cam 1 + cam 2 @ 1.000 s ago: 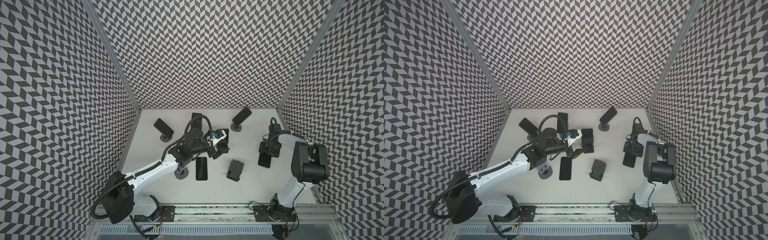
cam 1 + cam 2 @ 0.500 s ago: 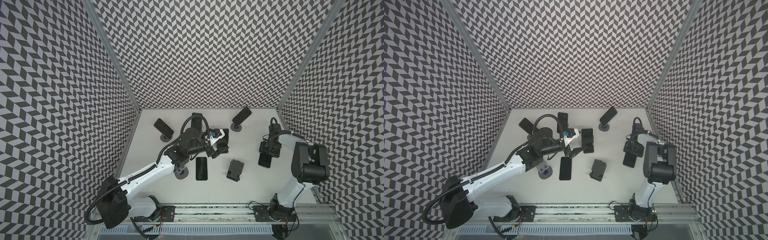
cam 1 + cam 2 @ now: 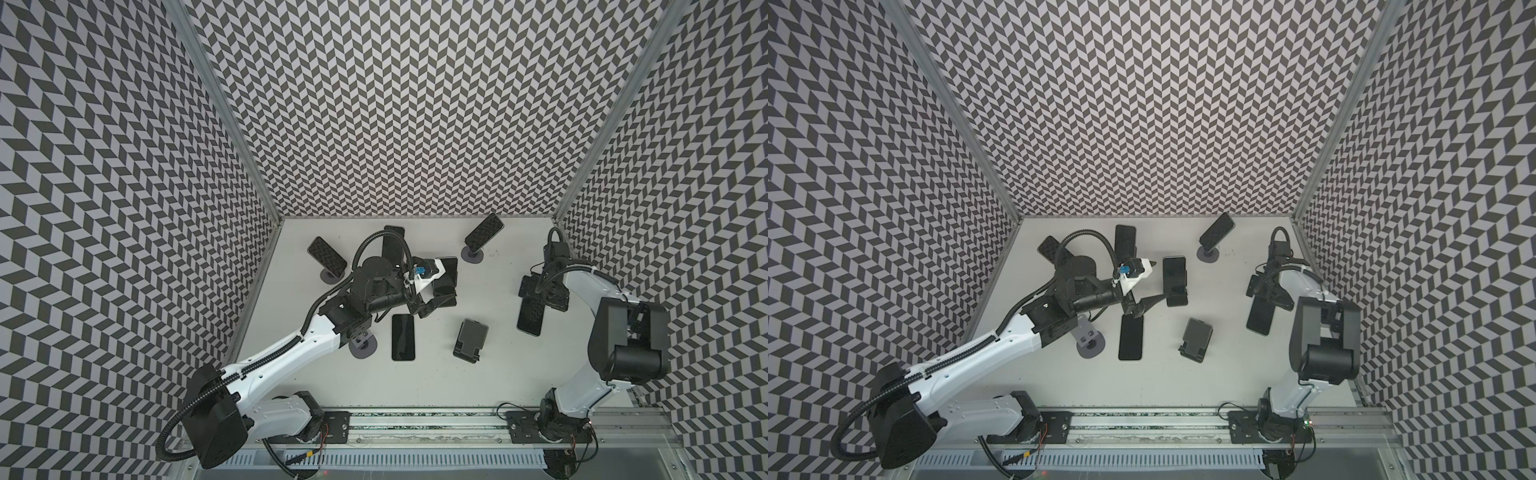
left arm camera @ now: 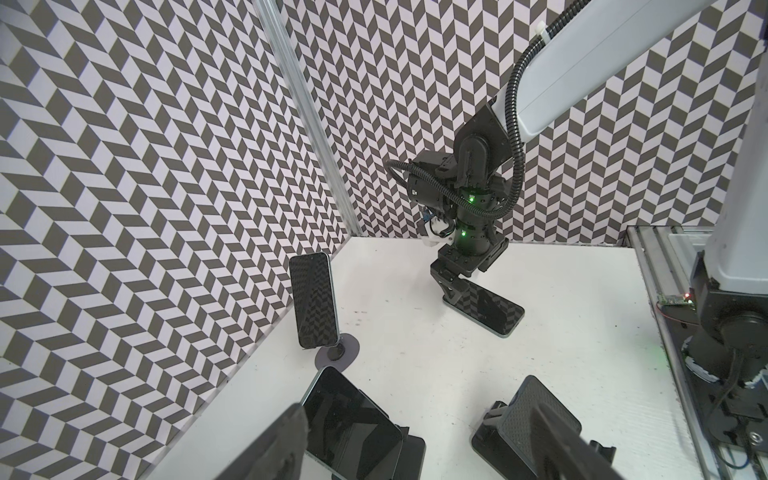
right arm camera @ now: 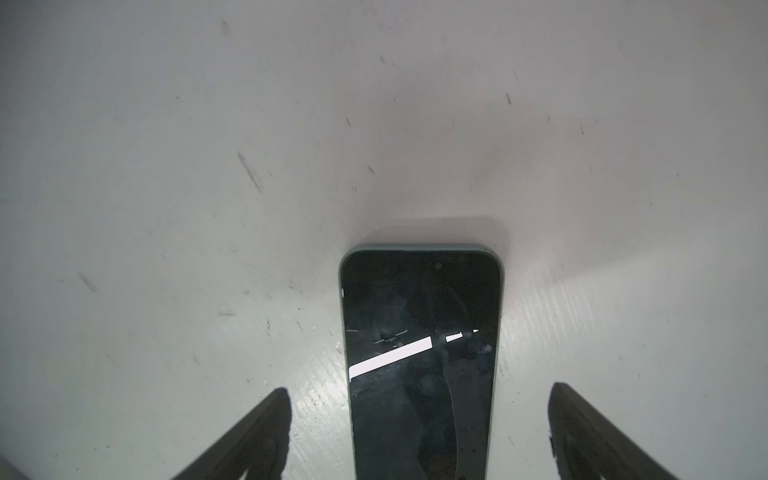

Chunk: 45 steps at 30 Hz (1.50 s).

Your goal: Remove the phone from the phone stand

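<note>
Right gripper (image 5: 419,390): jaws spread wide, clear of both long sides of the green-edged dark phone (image 5: 419,299), which lies flat on the white table (image 5: 166,166).
Left gripper (image 3: 1158,280): jaws apart, just beside the black glossy phone (image 3: 1174,272).
Black glossy phone: propped in its black wedge stand (image 3: 1177,300), mid-table.

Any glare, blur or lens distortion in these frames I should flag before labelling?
Right wrist view: a bright white streak glares off the flat phone screen, and the right fingers are soft and dark. Left wrist view: the left fingers are out of focus, and the standing phone mirrors the chevron wall. Both top views: sharp, evenly lit.
</note>
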{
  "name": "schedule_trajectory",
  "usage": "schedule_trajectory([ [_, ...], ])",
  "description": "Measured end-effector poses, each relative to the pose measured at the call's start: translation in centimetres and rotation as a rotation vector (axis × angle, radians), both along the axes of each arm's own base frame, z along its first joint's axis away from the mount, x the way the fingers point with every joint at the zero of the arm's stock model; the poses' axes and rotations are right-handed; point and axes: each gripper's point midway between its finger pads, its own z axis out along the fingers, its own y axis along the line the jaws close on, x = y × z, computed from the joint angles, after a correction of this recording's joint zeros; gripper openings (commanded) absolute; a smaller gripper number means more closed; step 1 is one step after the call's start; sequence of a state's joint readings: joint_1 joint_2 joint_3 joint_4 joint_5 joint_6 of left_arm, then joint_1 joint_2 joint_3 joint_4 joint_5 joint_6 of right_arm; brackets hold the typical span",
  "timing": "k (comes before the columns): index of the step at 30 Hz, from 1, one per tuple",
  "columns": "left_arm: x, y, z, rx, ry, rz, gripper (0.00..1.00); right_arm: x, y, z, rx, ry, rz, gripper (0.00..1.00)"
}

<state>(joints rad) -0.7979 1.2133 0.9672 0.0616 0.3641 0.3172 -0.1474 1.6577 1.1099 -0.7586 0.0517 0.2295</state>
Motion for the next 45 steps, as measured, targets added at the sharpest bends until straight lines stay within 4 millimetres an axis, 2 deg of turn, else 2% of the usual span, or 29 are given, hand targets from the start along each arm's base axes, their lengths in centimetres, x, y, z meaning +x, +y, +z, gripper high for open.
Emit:
schedule_trajectory([
  [7,-0.3,0.6,0.3,0.004,0.006,0.012,0.84,-0.7,0.6,3.7,0.020,-0.077,-0.005,0.92],
  [13,-0.2,1.4,0.7,0.003,0.049,0.057,0.84,-2.0,2.7,7.9,0.084,-0.170,0.030,0.87],
  [19,-1.0,2.8,3.0,-0.056,0.108,0.099,0.83,-3.8,7.9,10.9,0.182,-0.211,0.111,0.84],
  [26,-3.4,5.7,5.9,-0.138,0.155,0.134,0.83,-6.4,14.4,17.0,0.262,-0.276,0.155,0.84],
  [28,-4.0,6.7,6.4,-0.153,0.150,0.146,0.83,-7.4,15.9,18.1,0.279,-0.274,0.160,0.84],
  [32,-5.3,9.0,6.5,-0.171,0.139,0.183,0.84,-9.4,17.6,18.8,0.295,-0.233,0.135,0.84],
  [37,-7.1,11.1,5.6,-0.162,0.129,0.196,0.85,-11.7,19.7,17.9,0.288,-0.161,0.118,0.84],
  [45,-8.8,12.0,2.4,-0.086,0.130,0.159,0.87,-14.8,23.4,16.2,0.282,-0.108,0.116,0.87],
])
